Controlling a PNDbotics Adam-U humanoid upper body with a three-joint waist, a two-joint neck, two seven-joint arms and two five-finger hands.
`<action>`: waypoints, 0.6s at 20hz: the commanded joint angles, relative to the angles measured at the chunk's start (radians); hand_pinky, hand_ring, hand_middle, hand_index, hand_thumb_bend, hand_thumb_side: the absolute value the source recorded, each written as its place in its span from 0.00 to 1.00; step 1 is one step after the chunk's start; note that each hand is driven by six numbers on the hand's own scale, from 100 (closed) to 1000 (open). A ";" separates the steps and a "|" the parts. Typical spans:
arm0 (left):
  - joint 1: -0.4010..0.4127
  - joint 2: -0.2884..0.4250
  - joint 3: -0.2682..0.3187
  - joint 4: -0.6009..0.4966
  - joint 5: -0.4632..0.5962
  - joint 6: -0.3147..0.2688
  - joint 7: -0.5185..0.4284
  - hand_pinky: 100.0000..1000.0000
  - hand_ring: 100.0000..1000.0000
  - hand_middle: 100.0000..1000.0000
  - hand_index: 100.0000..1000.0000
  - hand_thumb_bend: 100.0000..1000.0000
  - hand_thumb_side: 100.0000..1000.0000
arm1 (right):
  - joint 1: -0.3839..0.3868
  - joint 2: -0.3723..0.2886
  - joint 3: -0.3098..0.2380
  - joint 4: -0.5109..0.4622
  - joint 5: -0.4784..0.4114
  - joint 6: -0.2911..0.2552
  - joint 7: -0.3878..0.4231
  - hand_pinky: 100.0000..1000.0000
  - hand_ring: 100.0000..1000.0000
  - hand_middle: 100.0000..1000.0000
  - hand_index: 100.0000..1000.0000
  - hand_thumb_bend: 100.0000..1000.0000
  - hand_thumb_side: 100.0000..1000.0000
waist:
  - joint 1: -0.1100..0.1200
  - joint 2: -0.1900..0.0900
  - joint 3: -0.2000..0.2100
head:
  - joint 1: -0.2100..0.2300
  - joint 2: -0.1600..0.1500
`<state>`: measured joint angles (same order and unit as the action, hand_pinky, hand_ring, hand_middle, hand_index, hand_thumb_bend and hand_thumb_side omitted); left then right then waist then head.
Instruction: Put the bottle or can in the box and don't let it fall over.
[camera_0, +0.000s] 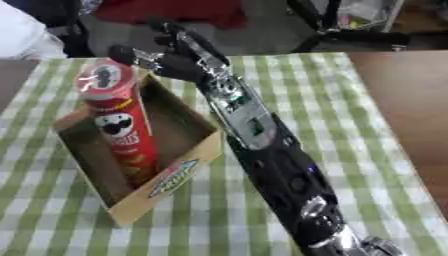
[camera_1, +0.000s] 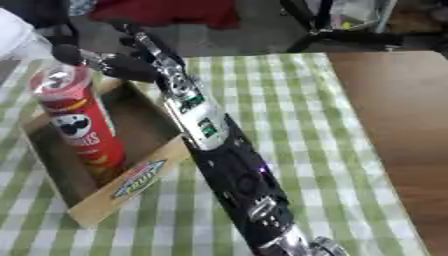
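Red chip can (camera_0: 118, 122) stands upright inside the cardboard box (camera_0: 179, 130), base on the box floor toward the left-front part, its lid end rising well above the box walls. It looks slightly tilted in the left eye view, but the whole scene lies askew, so cannot tell if it truly leans.

Right hand (camera_0: 175, 57) sits just behind and right of the can's top, over the box's far corner — fingers spread and relaxed, not wrapped on the can. A fingertip (camera_0: 122, 52) is very near the lid; cannot tell if it touches. The black-and-silver arm runs down from there to the lower right, passing along the box's right wall. Left hand is not visible in either view.

Box rests on the counter (camera_0: 350, 125), covered with a green-and-white checked cloth; bare brown wood shows at the right.

Judgement: can placed, task near done, only the withdrawal left. Risks — the can is tall and narrow, so a finger brushing the lid on the way out could tip it; the forearm close to the box wall could drag or nudge the light box and topple the can.
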<state>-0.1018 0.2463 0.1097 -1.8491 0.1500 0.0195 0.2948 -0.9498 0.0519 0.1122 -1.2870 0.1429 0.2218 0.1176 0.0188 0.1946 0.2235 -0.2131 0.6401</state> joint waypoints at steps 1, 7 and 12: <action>-0.002 0.030 0.011 -0.016 0.000 -0.002 -0.001 0.82 0.97 0.72 0.74 0.46 0.57 | -0.025 -0.010 0.003 -0.032 -0.012 0.007 -0.002 1.00 1.00 1.00 0.97 1.00 0.49 | 0.005 -0.024 0.000 | 0.002 -0.001; 0.002 0.038 0.014 -0.015 -0.003 -0.002 0.002 0.82 0.97 0.73 0.74 0.46 0.57 | -0.044 -0.113 -0.046 -0.074 -0.075 0.023 -0.056 1.00 0.98 1.00 0.97 1.00 0.49 | 0.006 -0.035 -0.014 | 0.010 0.010; 0.006 0.043 0.015 -0.014 -0.005 -0.002 0.003 0.82 0.97 0.73 0.74 0.46 0.57 | -0.024 -0.202 -0.072 -0.084 -0.117 0.035 -0.083 1.00 0.96 1.00 0.95 1.00 0.49 | 0.006 -0.040 -0.025 | 0.017 0.014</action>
<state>-0.0939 0.2594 0.1154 -1.8491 0.1485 0.0194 0.2950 -0.9574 -0.1164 0.0519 -1.3444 0.0405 0.2552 0.0439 0.0213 0.1748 0.1972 -0.2006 0.6507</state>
